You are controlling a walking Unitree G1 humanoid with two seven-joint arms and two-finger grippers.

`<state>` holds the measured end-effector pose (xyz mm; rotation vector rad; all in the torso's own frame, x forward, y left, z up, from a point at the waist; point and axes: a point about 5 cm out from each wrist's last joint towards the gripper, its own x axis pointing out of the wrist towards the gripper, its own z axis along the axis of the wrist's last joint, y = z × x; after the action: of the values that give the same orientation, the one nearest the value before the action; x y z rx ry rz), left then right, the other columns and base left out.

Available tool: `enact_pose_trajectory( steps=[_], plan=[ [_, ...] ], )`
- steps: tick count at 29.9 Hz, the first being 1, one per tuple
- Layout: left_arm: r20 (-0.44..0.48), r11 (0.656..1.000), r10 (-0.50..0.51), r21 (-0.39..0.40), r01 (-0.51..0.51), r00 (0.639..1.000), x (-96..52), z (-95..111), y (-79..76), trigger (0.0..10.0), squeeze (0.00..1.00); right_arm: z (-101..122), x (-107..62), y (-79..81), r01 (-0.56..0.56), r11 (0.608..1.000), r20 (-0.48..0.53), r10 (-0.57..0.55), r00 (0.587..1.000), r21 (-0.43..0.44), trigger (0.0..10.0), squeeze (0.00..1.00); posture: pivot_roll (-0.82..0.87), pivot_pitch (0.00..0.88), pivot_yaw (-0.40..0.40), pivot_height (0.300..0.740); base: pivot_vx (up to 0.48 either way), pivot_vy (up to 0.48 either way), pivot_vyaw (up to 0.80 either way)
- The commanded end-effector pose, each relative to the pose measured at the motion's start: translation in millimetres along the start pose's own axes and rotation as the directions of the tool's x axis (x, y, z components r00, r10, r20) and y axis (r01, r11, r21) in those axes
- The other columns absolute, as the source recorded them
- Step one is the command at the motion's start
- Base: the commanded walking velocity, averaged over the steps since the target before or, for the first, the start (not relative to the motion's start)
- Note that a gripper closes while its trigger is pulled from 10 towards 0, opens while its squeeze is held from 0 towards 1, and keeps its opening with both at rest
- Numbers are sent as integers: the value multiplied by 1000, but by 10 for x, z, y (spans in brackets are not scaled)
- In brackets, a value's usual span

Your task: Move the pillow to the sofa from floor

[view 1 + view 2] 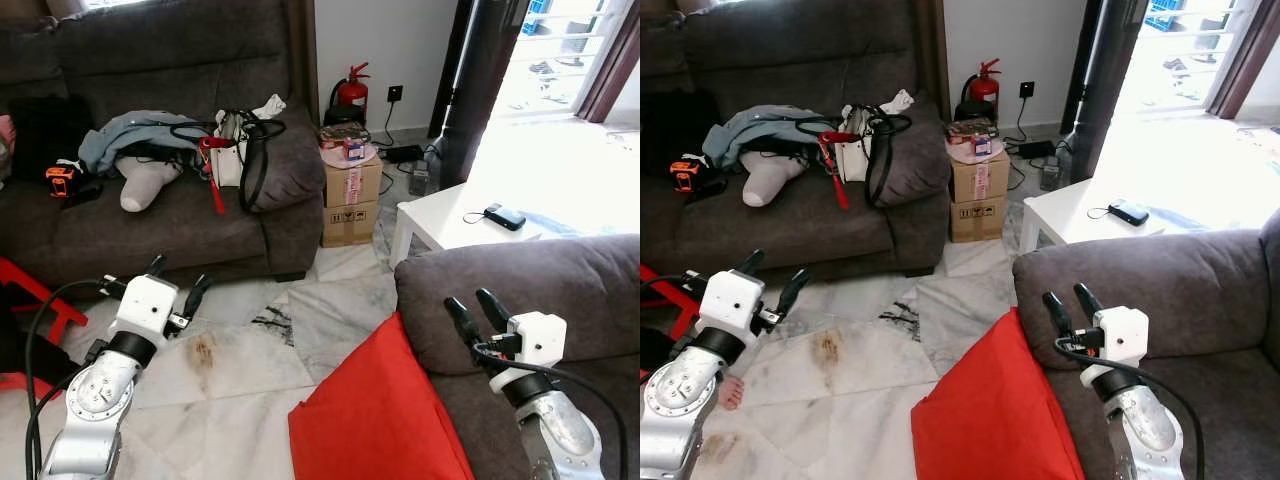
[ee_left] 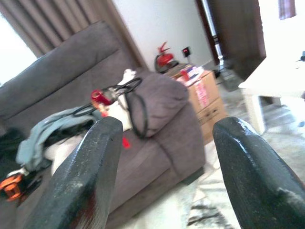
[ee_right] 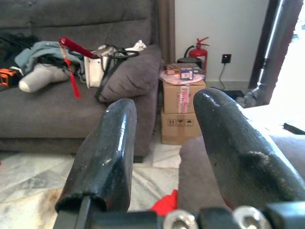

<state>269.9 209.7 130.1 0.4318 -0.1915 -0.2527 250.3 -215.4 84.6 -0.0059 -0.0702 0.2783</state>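
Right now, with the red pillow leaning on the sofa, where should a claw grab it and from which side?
Judging by its pose, grip the red pillow at its raised top corner, beside the near sofa's armrest. The right claw, open, hovers just to the right of it, so come in from that side. That corner stands free; the lower edge lies flat on the floor.

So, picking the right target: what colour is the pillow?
Red; the pillow shows best in the left eye view.

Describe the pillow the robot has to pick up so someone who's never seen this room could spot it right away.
Start at the grey sofa armrest nearest the robot, on its right side. Leaning against the front of that armrest, its lower edge down on the pale marble floor, is the pillow. It is flat, plain and bright red, the biggest red thing in sight.
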Motion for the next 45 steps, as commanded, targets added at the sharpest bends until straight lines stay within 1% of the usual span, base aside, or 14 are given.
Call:
enact_pose_trajectory(
  steps=[1, 2, 3, 4, 7, 9, 13, 17, 21, 25, 29, 33, 36, 45],
  plan=[
    [7, 999, -18, -27, 19, 1000, 18, 58, -86, 10000, 0, 58, 54, 104, -55, 998, 20, 55, 998, 6, 10000, 0, -13, 0, 72, 740, 0, 0, 0],
    [9, 998, -31, -48, 31, 999, 12, 69, -169, 10000, 0, 17, 42, 197, -92, 996, 5, 92, 996, 7, 10000, 0, -12, 0, 74, 740, 0, 0, 0],
    [9, 998, -31, -48, 31, 999, 12, 69, -169, 10000, 0, 17, 42, 197, -92, 996, 5, 92, 996, 7, 10000, 0, -12, 0, 74, 740, 0, 0, 0],
    [4, 998, -38, -45, 38, 999, 4, 62, -206, 10000, 0, -17, 31, 264, -104, 995, -3, 104, 995, 13, 10000, 0, -11, 0, 81, 740, 0, 0, 0],
    [-15, 998, 3, -69, -4, 1000, 6, 25, -179, 10000, 0, -65, 8, 335, -80, 996, -7, 80, 997, 46, 10000, 0, -2, 0, 71, 740, 0, 0, 0],
    [-21, 997, 14, -71, -15, 1000, 20, 3, -171, 10000, 0, -89, 3, 344, -50, 997, -13, 51, 999, 52, 10000, 0, -2, 0, 65, 740, 0, 0, 0],
    [-47, 986, 98, -132, -104, 994, 68, -32, -137, 10000, 0, -100, 12, 357, -9, 998, -14, 10, 1000, 58, 10000, 0, -1, 0, 56, 740, 0, 0, 0],
    [-64, 962, 138, -228, -149, 988, 72, -22, -154, 10000, 0, -84, 3, 341, 51, 998, -1, -51, 999, 49, 10000, 0, 4, 0, 52, 740, 0, 0, 0],
    [-71, 962, 144, -224, -157, 987, 45, -43, -170, 10000, 0, -121, -8, 341, 116, 992, -16, -115, 993, 45, 10000, 0, 11, 0, 48, 740, 0, 0, 0],
    [-105, 944, 202, -245, -222, 974, 18, -90, -124, 10000, 0, -165, -64, 317, 192, 980, -32, -191, 981, 55, 10000, 0, 16, 0, 45, 740, 0, 0, 0],
    [-107, 944, 209, -237, -230, 972, 25, -97, -94, 10000, 0, -196, -96, 295, 215, 975, -51, -212, 976, 52, 10000, 0, 19, 0, 45, 740, 0, 0, 0],
    [-112, 915, 258, -290, -280, 960, 75, -86, -30, 10000, 0, -197, -72, 258, 260, 964, -42, -258, 965, 60, 10000, 0, 11, 0, 49, 740, 0, 0, 0],
    [-89, 930, 233, -273, -248, 968, 109, -43, -62, 10000, 0, -148, -6, 293, 238, 969, -21, -237, 971, 69, 10000, 0, 7, 0, 45, 740, 0, 0, 0],
    [-89, 934, 229, -260, -244, 969, 111, -55, -89, 10000, 0, -114, 8, 301, 230, 971, -11, -230, 973, 62, 10000, 0, 5, 0, 46, 740, 0, 0, 0]
  ],
)
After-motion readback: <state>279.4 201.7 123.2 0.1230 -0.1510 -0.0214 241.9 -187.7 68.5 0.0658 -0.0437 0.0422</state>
